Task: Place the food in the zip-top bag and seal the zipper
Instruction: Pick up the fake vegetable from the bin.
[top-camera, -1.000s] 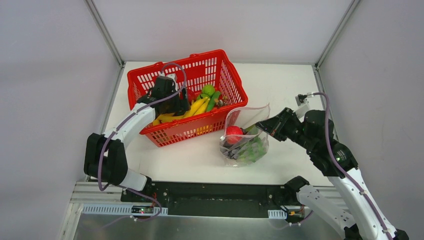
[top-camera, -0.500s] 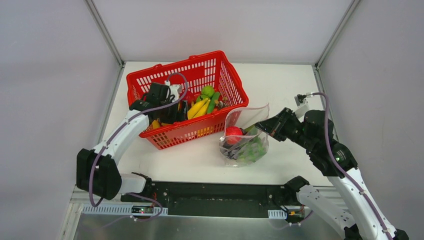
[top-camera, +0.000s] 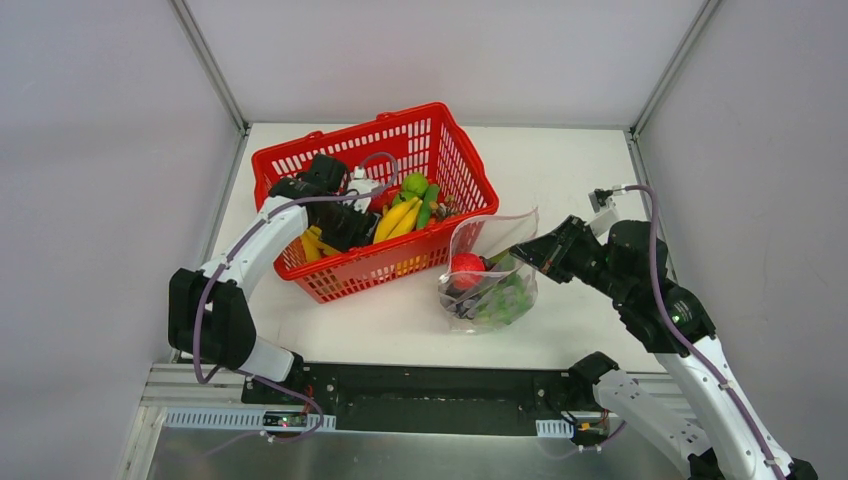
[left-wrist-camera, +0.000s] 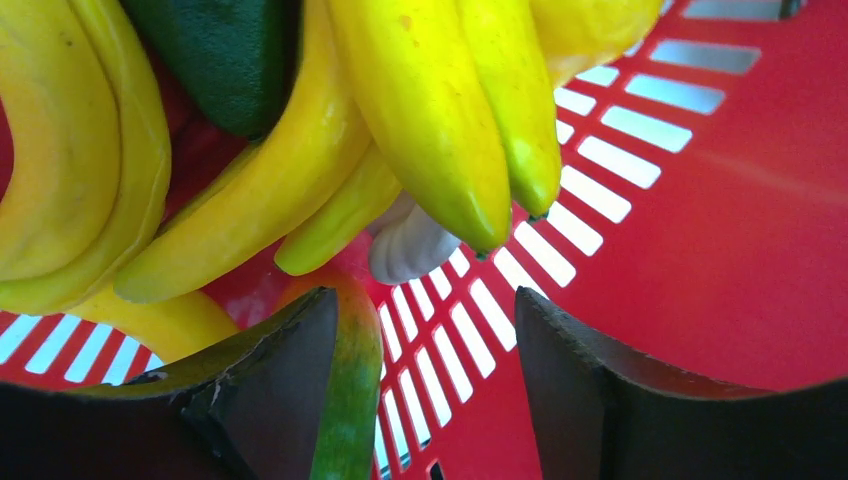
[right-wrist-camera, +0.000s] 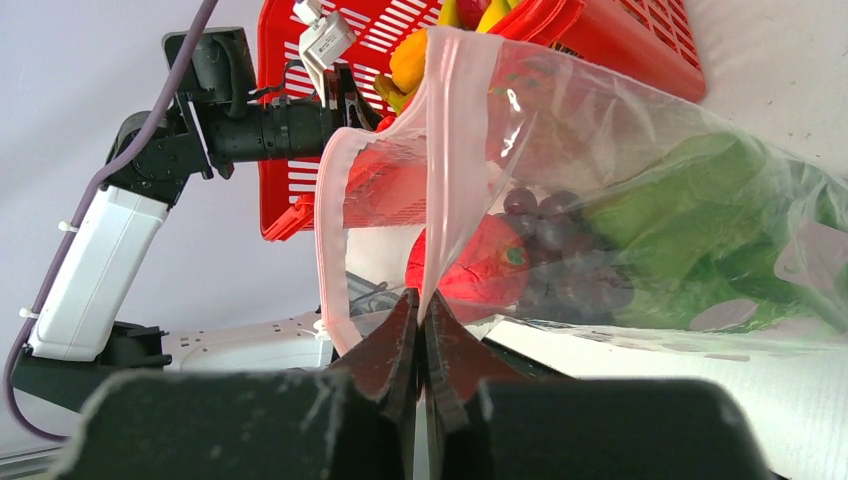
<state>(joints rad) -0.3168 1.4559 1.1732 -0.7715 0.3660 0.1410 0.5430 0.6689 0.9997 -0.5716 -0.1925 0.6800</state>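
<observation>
Left gripper (left-wrist-camera: 425, 335), jaws apart, sat inside the red basket (top-camera: 455, 165) beside the bananas (left-wrist-camera: 430, 130). Right gripper (right-wrist-camera: 420, 305), jaws clamped on the zipper (right-wrist-camera: 438, 175), held the zip-top bag (top-camera: 490, 295) on the bench (top-camera: 560, 170), just beside the basket. The bag contained apple (right-wrist-camera: 480, 265), grapes (right-wrist-camera: 560, 250) and lettuce (right-wrist-camera: 690, 230).

You've got a white table (top-camera: 570, 170) w/ the red basket (top-camera: 372, 262) sitting far-left, and the zip-top bag (top-camera: 495, 295) lying just right of it, nearer.

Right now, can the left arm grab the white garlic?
Probably yes: the open left gripper sits in the basket facing the garlic, though bananas lie over its top.
</observation>
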